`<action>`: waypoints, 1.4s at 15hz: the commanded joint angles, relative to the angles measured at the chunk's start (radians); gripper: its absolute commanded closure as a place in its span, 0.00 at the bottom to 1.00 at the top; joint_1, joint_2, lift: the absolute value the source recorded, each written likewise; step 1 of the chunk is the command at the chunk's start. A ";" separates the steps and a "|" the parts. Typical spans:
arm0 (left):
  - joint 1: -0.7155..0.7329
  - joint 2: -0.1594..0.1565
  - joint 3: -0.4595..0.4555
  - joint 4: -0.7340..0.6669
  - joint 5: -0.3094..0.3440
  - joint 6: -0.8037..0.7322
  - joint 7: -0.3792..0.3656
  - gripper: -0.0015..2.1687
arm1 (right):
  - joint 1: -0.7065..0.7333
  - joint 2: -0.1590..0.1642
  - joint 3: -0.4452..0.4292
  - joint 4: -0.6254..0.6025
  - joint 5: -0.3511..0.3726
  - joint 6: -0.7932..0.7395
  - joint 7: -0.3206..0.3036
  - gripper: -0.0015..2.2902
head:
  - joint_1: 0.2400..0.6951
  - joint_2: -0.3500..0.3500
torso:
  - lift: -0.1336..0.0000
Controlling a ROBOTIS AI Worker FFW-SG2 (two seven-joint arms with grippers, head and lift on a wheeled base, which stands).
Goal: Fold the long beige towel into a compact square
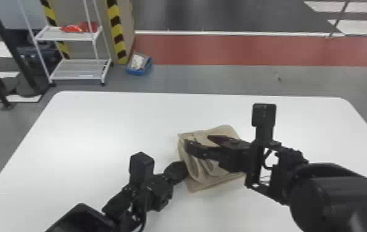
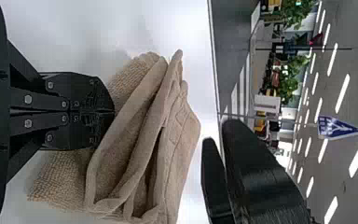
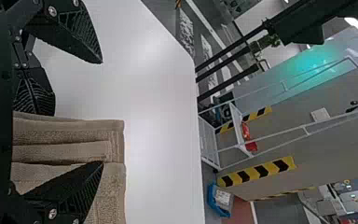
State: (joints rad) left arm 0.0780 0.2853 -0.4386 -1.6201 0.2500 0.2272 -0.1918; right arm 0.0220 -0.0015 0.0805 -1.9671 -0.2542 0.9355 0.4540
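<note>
Pair of black grippers, with folded towel.
Left gripper (image 1: 186, 170): fingers closed together at the left side of the beige towel (image 1: 228, 132); whether cloth is pinched cannot be told. Right gripper (image 1: 197, 140): fingers spread wide over the towel, which is laid in uneven layers on the white table (image 1: 99, 123).

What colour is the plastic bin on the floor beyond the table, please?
The bin is blue, which shows best in the head view.
</note>
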 commanded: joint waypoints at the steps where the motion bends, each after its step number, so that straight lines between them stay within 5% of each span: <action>1: 0.032 0.014 0.035 -0.072 0.003 -0.004 -0.001 0.81 | 0.062 0.002 -0.064 -0.078 -0.074 0.000 0.000 0.04 | 1.00 0.51 | 0.07; 5: 0.126 0.051 0.140 -0.202 0.012 -0.047 -0.012 0.54 | 0.154 -0.006 -0.171 -0.188 -0.102 -0.003 0.069 0.05 | 1.00 0.50 | 0.07; 8: 0.158 0.052 0.192 -0.227 0.015 -0.117 -0.021 0.49 | 0.207 -0.017 -0.222 -0.219 -0.105 0.049 0.135 0.29 | 1.00 0.49 | 0.07; 10: 0.172 0.052 0.233 -0.234 0.037 -0.142 -0.020 0.00 | 0.259 -0.018 -0.252 -0.263 -0.091 0.067 0.149 0.62 | 1.00 0.50 | 0.07; 12: 0.178 0.058 0.276 -0.238 0.077 -0.154 -0.029 0.00 | 0.296 -0.025 -0.289 -0.266 -0.086 0.095 0.192 0.77 | 1.00 0.51 | 0.07; 17: 0.177 0.078 0.299 -0.222 0.100 -0.185 -0.032 0.02 | 0.404 -0.038 -0.326 -0.263 -0.068 0.000 0.193 0.77 | 1.00 0.53 | 0.07; 21: 0.170 0.084 0.299 -0.219 0.104 -0.185 -0.032 0.02 | 0.368 -0.029 -0.297 -0.216 0.043 -0.007 0.173 0.77 | 1.00 0.50 | 0.07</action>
State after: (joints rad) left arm 0.2495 0.3671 -0.1396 -1.8396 0.3527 0.0423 -0.2240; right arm 0.4063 -0.0356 -0.2300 -2.2049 -0.2533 0.9312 0.6287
